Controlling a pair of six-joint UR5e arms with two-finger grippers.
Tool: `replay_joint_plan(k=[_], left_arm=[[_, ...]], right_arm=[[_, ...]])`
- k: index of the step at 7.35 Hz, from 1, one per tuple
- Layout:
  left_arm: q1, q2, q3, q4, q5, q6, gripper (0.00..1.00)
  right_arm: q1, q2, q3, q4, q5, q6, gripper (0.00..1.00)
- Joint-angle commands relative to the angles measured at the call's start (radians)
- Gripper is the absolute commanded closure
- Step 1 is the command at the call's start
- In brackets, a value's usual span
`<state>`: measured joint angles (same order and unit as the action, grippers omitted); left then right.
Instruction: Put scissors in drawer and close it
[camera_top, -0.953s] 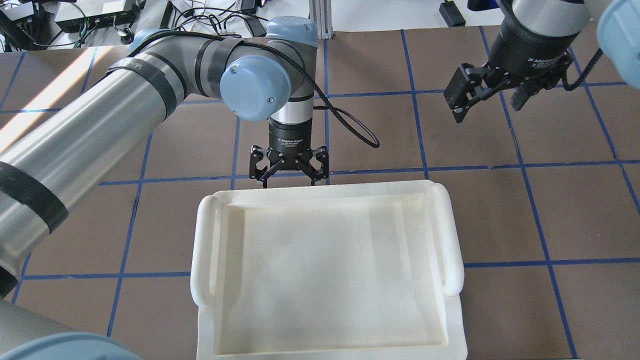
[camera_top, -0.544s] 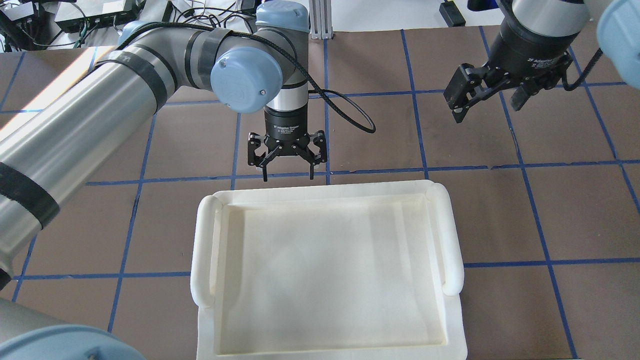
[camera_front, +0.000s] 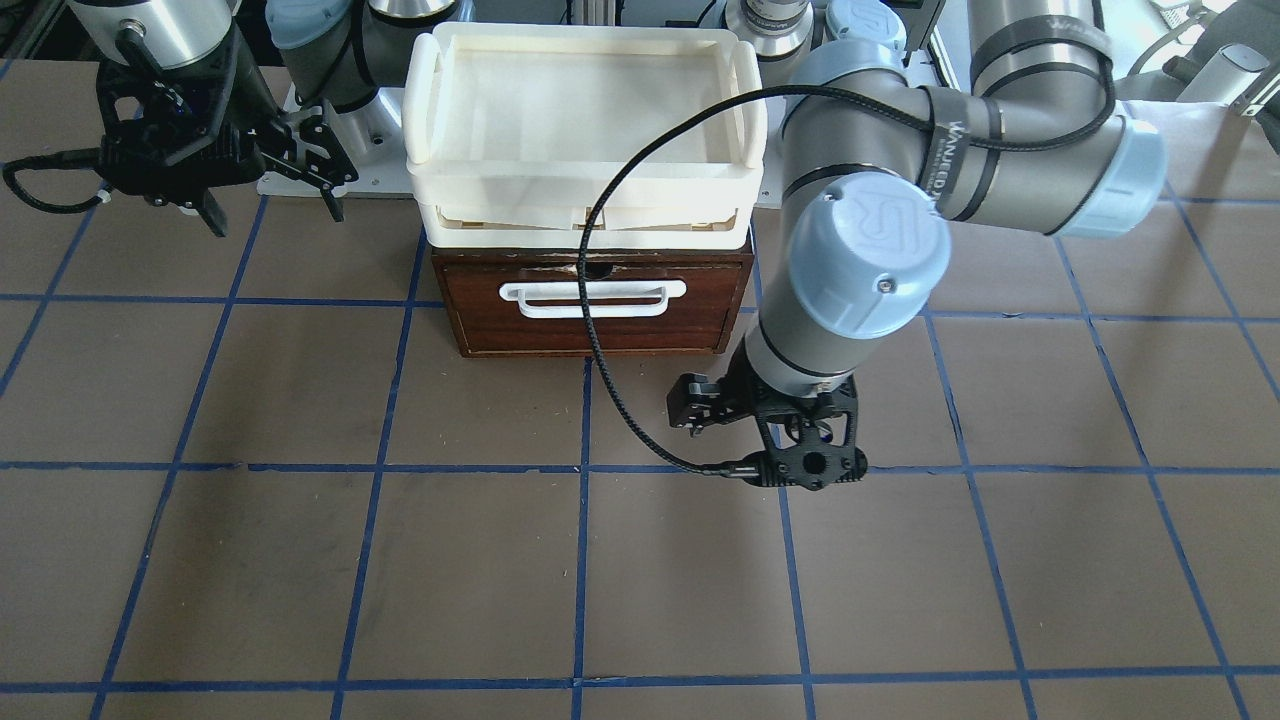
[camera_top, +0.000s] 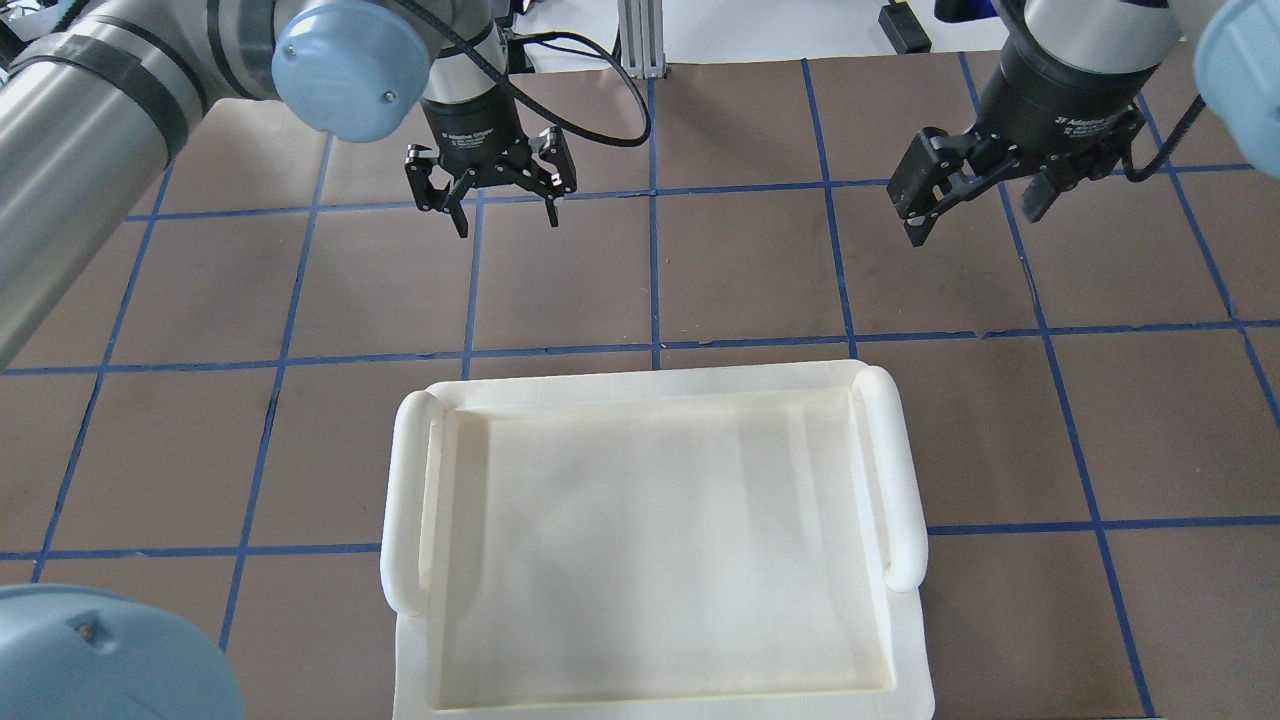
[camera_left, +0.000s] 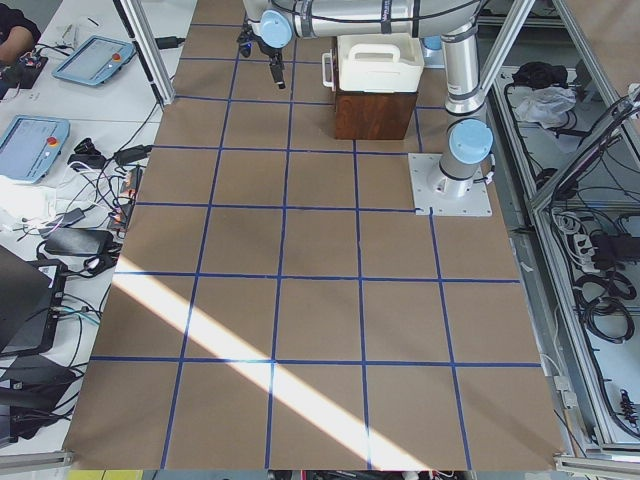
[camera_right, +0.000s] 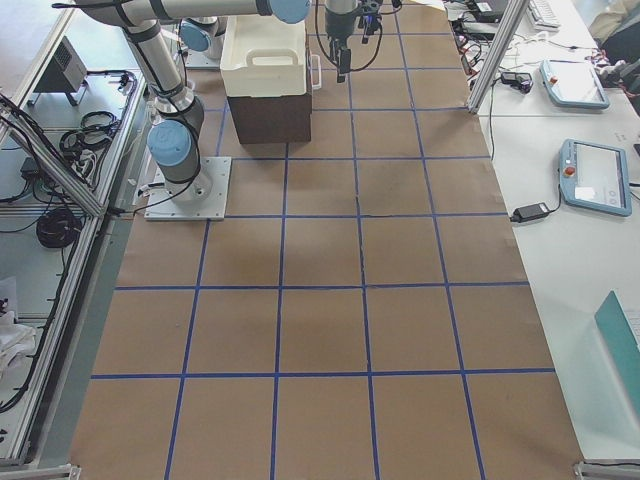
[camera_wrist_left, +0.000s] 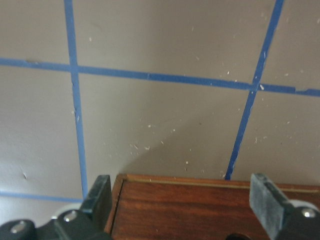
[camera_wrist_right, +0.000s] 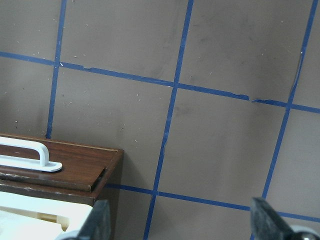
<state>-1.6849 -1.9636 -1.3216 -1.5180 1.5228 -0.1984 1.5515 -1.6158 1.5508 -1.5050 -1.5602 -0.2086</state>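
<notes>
The wide wooden drawer (camera_front: 470, 325) with the dark reddish-brown front stands pushed in. Its face is flush with the low wooden cabinet (camera_left: 375, 118) that holds it, on the robot's side of the counter (camera_front: 300, 560), a brown surface ruled into squares by blue tape. A white loop handle (camera_front: 630, 308) lies across the middle of the front. The small scissors are out of sight in every view, so their place cannot be told. On top of the cabinet rests a white plastic tray (camera_top: 405, 500) with rolled side grips, and it hides the cabinet completely in the overhead view.

The left gripper (camera_top: 507, 222) hangs over the counter in front of the drawer, off toward the robot's left end of it and apart from the handle. Its jaws are spread wide with nothing between them. In its wrist view the red-brown wood shows at the bottom edge, between the jaws. A black cable (camera_front: 588, 330) loops from that wrist and crosses in front of the drawer in the front-facing view.

The right gripper (camera_top: 975, 222) hovers above the counter off the robot's right end of the cabinet, apart from the drawer, its jaws likewise released and empty. Its wrist view catches one end of the handle and a corner of the front.
</notes>
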Motion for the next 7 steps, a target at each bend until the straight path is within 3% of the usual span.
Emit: replay_joint_plan(k=[1, 3, 6, 7], left_arm=[[0.133, 0.058, 0.036, 0.029, 0.01, 0.132, 0.0], [0.174, 0.159, 0.012, 0.004, 0.122, 0.223, 0.0], [0.183, 0.305, -0.1, -0.008, 0.102, 0.224, 0.0], [0.185, 0.34, -0.135, -0.004, 0.041, 0.217, 0.0]], right_arm=[[0.001, 0.001, 0.0, 0.0, 0.0, 0.0, 0.0], [0.001, 0.001, 0.0, 0.0, 0.0, 0.0, 0.0], [0.001, -0.001, 0.0, 0.0, 0.002, 0.0, 0.0], [-0.001, -0.001, 0.0, 0.0, 0.0, 0.0, 0.0]])
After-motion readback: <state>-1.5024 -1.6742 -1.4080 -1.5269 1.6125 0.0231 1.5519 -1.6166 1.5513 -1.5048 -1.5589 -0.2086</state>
